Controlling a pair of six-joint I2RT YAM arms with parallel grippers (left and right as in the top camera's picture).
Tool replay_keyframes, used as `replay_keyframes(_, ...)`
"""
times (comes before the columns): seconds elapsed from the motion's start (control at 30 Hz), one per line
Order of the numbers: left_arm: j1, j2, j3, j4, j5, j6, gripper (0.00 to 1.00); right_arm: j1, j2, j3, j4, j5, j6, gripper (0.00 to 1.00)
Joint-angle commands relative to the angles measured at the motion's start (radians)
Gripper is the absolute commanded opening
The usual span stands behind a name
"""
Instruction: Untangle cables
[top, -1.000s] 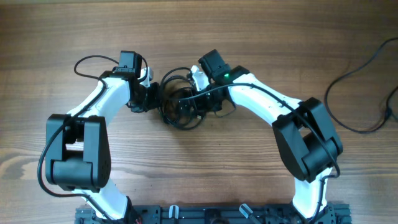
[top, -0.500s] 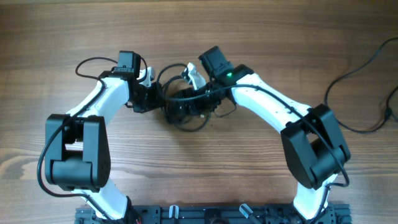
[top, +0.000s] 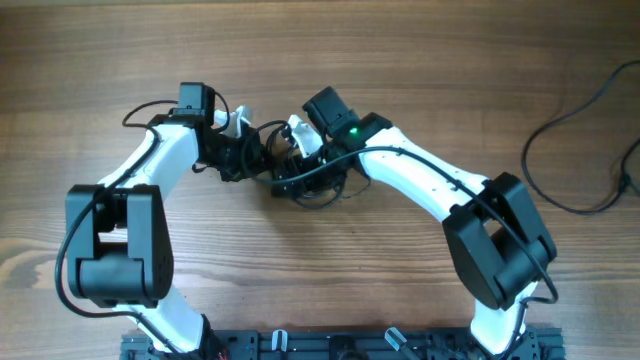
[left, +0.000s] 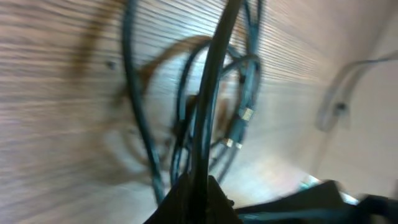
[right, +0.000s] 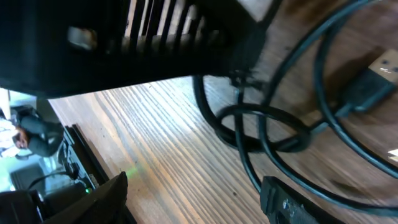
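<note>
The cables (top: 303, 177) lay as one small knotted clump on the wooden table (top: 420, 60), just above and left of the frame's centre in the overhead view. The clump sat between the two arms, its long axis running roughly left to right and dipping slightly toward the right. The left gripper (left: 199, 191) was clamped on one strand. In its wrist view that strand ran taut from the bottom centre up to the top edge, leaning a little right, with loose loops and small plug ends (left: 246, 114) behind it. The right gripper (right: 196, 196) had its jaws apart over the clump, with overlapping loops lying between the fingers. A flat plug (right: 380, 67) at the right edge of its wrist view pointed toward the upper right. A separate black cord (top: 560, 140) curled at the overhead view's far right edge, well apart from the clump.
</note>
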Motion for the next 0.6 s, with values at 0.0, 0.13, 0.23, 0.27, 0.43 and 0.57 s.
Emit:
replay_keyframes(0.0,0.032,0.000,-0.004,-0.009,0.209,-0.001,0.10,0.035,-0.012,0.008,0.019,0.013,-0.052,0.71)
replay_keyframes(0.13,0.048,0.000,-0.004,-0.011,0.229,-0.001,0.06,0.051,-0.012,0.008,0.045,0.116,-0.067,0.66)
replay_keyframes(0.23,0.048,0.000,-0.004,-0.012,0.229,-0.001,0.04,0.055,-0.008,0.008,0.047,0.207,-0.065,0.63)
replay_keyframes(0.27,0.048,0.000,-0.004,-0.012,0.230,-0.001,0.04,0.055,-0.005,0.008,0.054,0.211,-0.066,0.63)
replay_keyframes(0.43,0.048,0.000,-0.004,-0.024,0.308,-0.001,0.09,0.055,-0.001,0.008,0.113,0.207,-0.068,0.62)
replay_keyframes(0.57,0.048,0.000,-0.004,-0.027,0.307,-0.001,0.11,0.055,-0.001,0.008,0.144,0.207,-0.065,0.32)
